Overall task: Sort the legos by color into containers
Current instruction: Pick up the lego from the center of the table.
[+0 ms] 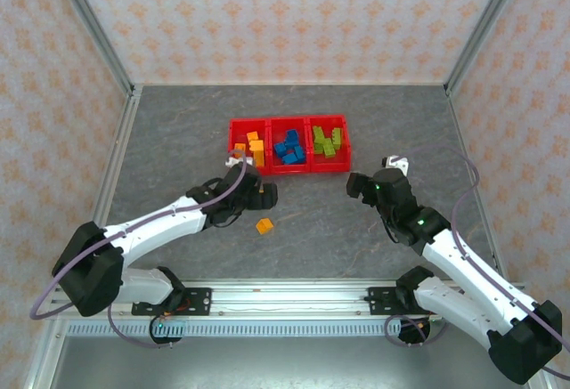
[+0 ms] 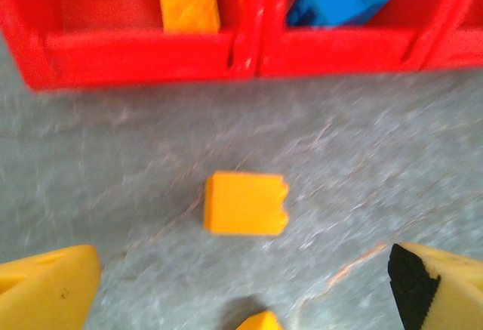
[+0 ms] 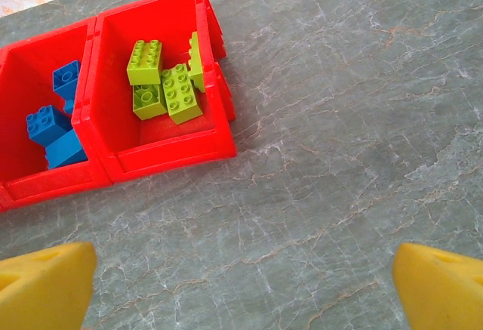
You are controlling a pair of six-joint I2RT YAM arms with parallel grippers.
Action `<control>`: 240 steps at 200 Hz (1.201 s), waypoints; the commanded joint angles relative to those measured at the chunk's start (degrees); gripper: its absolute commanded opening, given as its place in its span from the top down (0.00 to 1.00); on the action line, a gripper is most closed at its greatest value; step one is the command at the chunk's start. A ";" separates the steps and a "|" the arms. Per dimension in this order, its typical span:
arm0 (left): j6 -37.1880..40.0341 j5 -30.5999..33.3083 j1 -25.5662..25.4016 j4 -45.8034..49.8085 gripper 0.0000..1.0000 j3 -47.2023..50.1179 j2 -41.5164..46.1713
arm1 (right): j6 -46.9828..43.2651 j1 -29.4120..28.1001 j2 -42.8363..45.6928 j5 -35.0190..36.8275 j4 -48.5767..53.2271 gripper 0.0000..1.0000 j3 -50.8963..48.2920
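Note:
Three joined red containers (image 1: 289,171) stand mid-table, holding orange legos (image 1: 256,147) on the left, blue (image 1: 289,150) in the middle and lime green (image 1: 327,141) on the right. Two orange legos lie loose on the table near my left gripper (image 1: 265,195). In the left wrist view an orange lego (image 2: 245,203) rests on the table ahead of my open left gripper (image 2: 243,277), short of the containers' front wall (image 2: 143,54). An orange corner (image 2: 260,321) shows at the bottom edge. My right gripper (image 3: 241,269) is open above bare table, right of the green container (image 3: 170,156).
Metal frame posts and patterned walls enclose the grey marbled table (image 1: 178,140). A rail (image 1: 285,295) carrying both arm bases runs along the near edge. My right arm (image 1: 445,255) reaches in from the lower right, its gripper (image 1: 358,184) just right of the bins.

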State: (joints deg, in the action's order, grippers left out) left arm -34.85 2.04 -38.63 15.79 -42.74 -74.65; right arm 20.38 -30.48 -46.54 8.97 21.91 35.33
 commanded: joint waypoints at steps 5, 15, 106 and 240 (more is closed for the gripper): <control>-3.47 0.64 -0.23 -3.47 0.01 2.49 -1.83 | -0.08 -0.28 0.03 0.17 0.76 0.00 0.01; -3.03 0.41 -0.22 -4.00 0.01 1.74 -3.49 | -0.08 -0.28 0.13 0.17 0.83 0.00 0.00; 0.93 1.25 -0.23 -0.24 0.07 -12.70 -23.26 | -0.04 -0.28 0.65 0.43 0.85 0.00 -0.01; -0.20 2.85 0.10 2.13 0.55 -14.50 -25.52 | -0.08 -0.28 -0.63 0.65 0.88 0.00 0.09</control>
State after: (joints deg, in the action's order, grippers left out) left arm -34.50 4.14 -38.52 16.25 -57.80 -102.74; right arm 20.38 -30.48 -47.05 8.99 21.93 35.33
